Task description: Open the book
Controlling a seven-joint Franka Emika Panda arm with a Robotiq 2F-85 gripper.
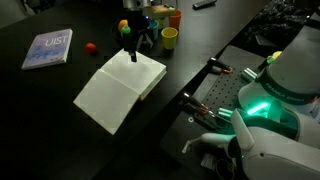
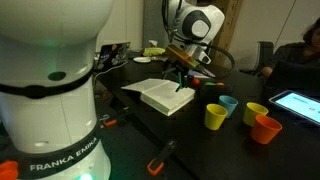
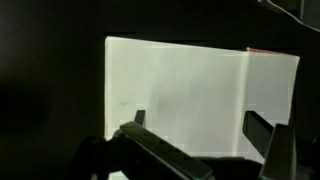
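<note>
The book (image 1: 120, 88) lies open on the black table, white pages up, in both exterior views (image 2: 165, 95). In the wrist view its pages (image 3: 190, 95) fill the middle, with a thin orange cover edge at the upper right corner. My gripper (image 1: 131, 48) hovers over the book's far edge, fingers pointing down, seen also from the other side (image 2: 181, 78). Its jaws stand wide apart in the wrist view (image 3: 198, 122), with only the page showing between them. Nothing is held.
A thin blue-grey book (image 1: 48, 48) and a small red ball (image 1: 91, 47) lie near the table's far corner. Coloured cups (image 2: 240, 115) stand beside the open book; a yellow cup (image 1: 169, 38) is close behind the gripper. A tablet (image 2: 298, 105) lies at the edge.
</note>
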